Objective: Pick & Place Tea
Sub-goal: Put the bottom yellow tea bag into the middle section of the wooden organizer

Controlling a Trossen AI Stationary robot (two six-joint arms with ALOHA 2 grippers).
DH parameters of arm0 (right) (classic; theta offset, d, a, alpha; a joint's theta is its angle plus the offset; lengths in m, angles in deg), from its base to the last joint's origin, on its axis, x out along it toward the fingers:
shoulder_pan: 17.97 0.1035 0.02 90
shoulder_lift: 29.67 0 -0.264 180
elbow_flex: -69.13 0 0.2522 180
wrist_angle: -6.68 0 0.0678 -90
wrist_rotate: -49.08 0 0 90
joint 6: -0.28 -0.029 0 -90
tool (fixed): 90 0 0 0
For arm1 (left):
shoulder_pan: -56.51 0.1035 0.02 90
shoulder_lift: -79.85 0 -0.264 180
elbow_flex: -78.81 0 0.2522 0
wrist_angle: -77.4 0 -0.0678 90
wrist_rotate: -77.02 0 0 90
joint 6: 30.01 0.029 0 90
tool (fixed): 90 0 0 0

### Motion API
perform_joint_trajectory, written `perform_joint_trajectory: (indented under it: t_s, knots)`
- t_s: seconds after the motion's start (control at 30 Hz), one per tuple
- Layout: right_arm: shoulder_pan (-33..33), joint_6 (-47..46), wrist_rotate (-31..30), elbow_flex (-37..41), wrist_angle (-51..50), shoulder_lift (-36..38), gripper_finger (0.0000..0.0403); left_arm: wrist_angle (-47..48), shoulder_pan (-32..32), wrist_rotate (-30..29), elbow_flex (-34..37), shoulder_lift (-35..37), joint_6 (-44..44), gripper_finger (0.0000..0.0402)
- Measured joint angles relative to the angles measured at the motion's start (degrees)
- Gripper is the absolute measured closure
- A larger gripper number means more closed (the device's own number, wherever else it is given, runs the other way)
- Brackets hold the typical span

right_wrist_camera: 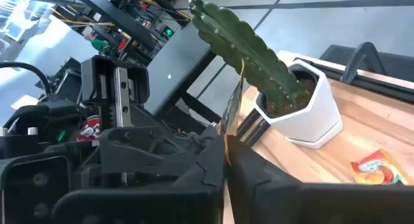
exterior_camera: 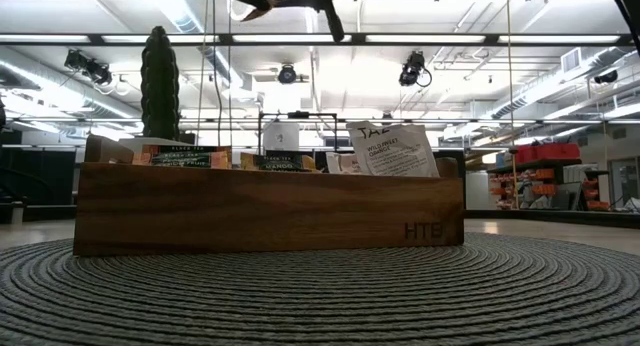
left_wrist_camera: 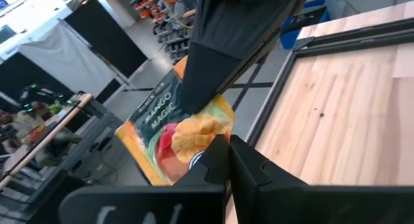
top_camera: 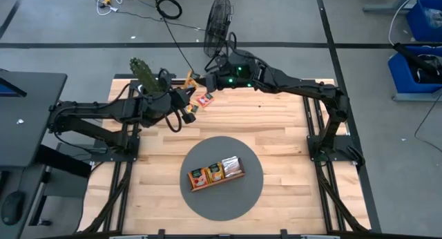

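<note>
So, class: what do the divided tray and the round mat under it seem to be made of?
The tray: apparently wood, dark brown with a smooth satin finish; streaky grain runs along its side. The round mat: grey, looks woven, perhaps cord or vinyl; concentric ribbed rows show, but the fibre is unclear.

Looks like a big workshop or robot lab, not a home. High open ceiling [exterior_camera: 330,61] with long strip lights [exterior_camera: 250,38] and cameras or lamps hanging from rails. Bare grey floor [top_camera: 62,18] marked with dark lines. Loose cables [top_camera: 169,5] and a standing fan [top_camera: 219,21] on that floor. Blue bins [top_camera: 423,18] stacked at one side. Shelves [exterior_camera: 545,176] with red and orange boxes far back. Black screens [left_wrist_camera: 107,39] set up as walls. Wooden table [top_camera: 276,128] on a metal frame, with two robot arms bolted on. Potted cactus [right_wrist_camera: 259,62] at the table's corner.
</note>
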Motion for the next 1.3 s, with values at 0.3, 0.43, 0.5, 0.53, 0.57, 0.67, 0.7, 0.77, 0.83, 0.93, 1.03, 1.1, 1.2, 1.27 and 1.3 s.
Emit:
perform_joint_trajectory:
  t_s: [0.3,0.43,0.5,0.53,0.57,0.67,0.7,0.77,0.83,0.93,1.03,1.1,1.2,1.27,1.3]
  knots:
    - [-0.6,6.1,-0.9,0.0,0.4,0.0,0.0401,0.0,-0.6,2.9,0.0,0.0,-5.5,0.034]
    - [-1.0,9.9,-1.7,0.0,0.3,0.6,0.0402,0.4,-0.7,3.7,0.1,1.7,-8.1,0.0317]
    - [-1.4,12.2,-1.7,0.0,-1.2,1.6,0.0402,1.3,-0.7,4.5,0.1,3.0,-8.5,0.0309]
    - [-1.5,13.5,-1.7,0.0,-1.7,2.1,0.0402,1.3,-0.7,5.0,0.1,3.6,-9.0,0.0306]
    - [-1.6,15.2,-1.7,0.0,-3.0,2.6,0.0402,1.5,-0.7,5.6,0.1,4.4,-9.8,0.0303]
    - [-1.7,21.9,-1.4,0.0,-7.2,3.8,0.0402,2.5,-0.7,6.8,0.1,7.2,-12.7,0.0298]
    - [-1.6,23.8,-1.5,0.0,-9.0,4.3,0.0402,2.8,-0.6,7.4,0.1,8.1,-13.7,0.0297]
    - [-1.2,26.7,-1.5,0.0,-11.4,4.6,0.0403,2.6,-0.1,9.5,0.1,10.0,-15.8,0.0297]
    - [-0.5,29.2,-1.5,0.0,-14.1,4.6,0.0403,2.4,0.8,12.7,0.1,11.8,-17.8,0.0296]
    - [1.3,34.9,-1.1,0.0,-16.2,4.5,0.0403,2.5,2.7,16.6,0.0,13.8,-22.3,0.0296]
    - [3.8,41.5,-2.6,0.0,-17.1,4.5,0.0403,3.1,5.1,20.9,0.1,15.3,-27.3,0.0296]
    - [5.5,45.8,-3.4,0.0,-16.8,4.5,0.0403,3.4,7.0,25.1,0.0,15.9,-30.5,0.0296]
    - [8.2,50.7,-5.6,0.0,-15.6,4.5,0.0403,3.7,9.8,34.3,0.1,15.8,-33.8,0.0296]
    - [9.9,52.3,-7.8,0.0,-15.1,4.5,0.0403,3.9,11.2,42.3,0.0,15.5,-34.0,0.0296]
    - [10.6,52.5,-9.1,0.0,-14.8,4.5,0.0403,4.0,11.8,45.7,0.0,15.2,-33.7,0.0295]
